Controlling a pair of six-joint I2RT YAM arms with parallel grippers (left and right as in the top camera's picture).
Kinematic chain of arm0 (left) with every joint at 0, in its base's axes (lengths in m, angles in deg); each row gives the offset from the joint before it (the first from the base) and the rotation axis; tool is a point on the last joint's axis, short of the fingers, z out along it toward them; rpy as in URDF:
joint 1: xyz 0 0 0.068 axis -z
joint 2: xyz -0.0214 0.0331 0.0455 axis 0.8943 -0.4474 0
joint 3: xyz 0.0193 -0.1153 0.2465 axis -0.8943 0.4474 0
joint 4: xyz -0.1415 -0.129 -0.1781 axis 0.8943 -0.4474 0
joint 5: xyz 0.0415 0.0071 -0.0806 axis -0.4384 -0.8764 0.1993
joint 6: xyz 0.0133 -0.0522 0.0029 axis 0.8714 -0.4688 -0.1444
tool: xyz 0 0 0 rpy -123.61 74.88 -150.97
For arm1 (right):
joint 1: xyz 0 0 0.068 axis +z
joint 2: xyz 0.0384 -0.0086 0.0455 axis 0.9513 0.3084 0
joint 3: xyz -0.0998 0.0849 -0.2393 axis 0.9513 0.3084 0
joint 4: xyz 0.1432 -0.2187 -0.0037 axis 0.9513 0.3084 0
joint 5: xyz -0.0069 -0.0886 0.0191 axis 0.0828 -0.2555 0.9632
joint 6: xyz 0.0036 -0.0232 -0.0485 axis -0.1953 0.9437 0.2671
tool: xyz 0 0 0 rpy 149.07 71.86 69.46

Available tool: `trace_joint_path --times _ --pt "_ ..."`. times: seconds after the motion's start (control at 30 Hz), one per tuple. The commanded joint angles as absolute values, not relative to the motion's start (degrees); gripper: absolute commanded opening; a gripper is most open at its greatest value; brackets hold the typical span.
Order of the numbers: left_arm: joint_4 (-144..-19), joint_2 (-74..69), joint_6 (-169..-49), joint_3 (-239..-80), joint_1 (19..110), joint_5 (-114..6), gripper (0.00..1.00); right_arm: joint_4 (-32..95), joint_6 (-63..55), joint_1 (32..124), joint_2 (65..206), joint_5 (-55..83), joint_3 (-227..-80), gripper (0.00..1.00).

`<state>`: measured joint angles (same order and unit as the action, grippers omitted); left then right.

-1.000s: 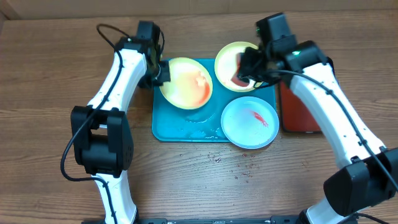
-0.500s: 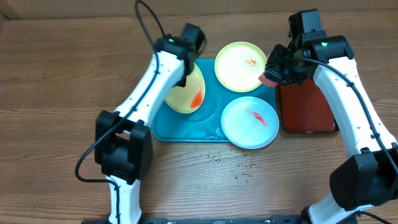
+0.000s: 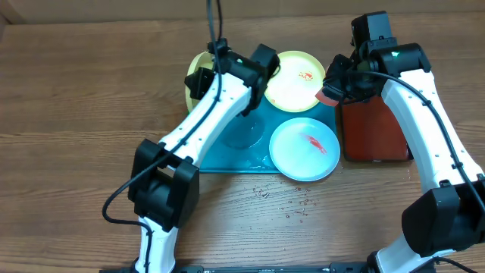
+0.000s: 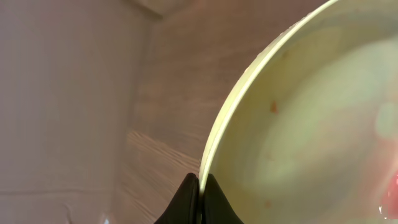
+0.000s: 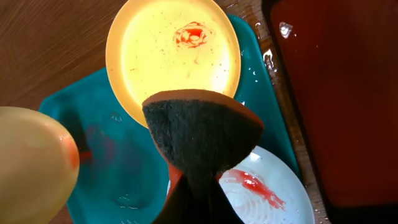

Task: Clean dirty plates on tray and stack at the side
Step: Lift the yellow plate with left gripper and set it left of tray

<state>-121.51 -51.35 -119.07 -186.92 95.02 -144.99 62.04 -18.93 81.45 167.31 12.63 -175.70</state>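
Early: nothing stacked beside the teal tray (image 3: 242,159)
Left tool (image 4: 199,186) grips the tilted yellow-green plate (image 5: 31,162) at the tray's upper left; the second yellow plate (image 3: 299,83) and pale blue plate (image 3: 305,149) lie smeared inside; right tool (image 5: 189,199) clamps a sponge (image 5: 199,124)

Teal tray (image 3: 227,161) w/ smeared yellow plate (image 3: 292,87) & blue-white plate (image 3: 303,155); 3rd yellow plate (image 3: 192,87) tilted at back-left.

Pale plate (image 3: 305,149) on teal tray (image 3: 229,159)
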Motion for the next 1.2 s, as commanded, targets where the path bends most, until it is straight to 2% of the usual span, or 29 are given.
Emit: trace_joint_path --times 0.0,1.0,1.17 --pt "-121.48 -50.83 -121.34 -188.32 97.07 -154.67 0.04 61.7 -18.71 81.34 167.13 12.08 -175.94 0.04" --pt "-122.07 -50.83 -124.16 -188.32 98.8 -156.2 0.04 61.74 -18.71 81.34 167.13 12.11 -175.94 0.04" --pt "-119.41 -50.83 -124.23 -188.32 97.16 -144.68 0.04 61.72 -18.69 81.34 167.13 12.11 -175.94 0.04"
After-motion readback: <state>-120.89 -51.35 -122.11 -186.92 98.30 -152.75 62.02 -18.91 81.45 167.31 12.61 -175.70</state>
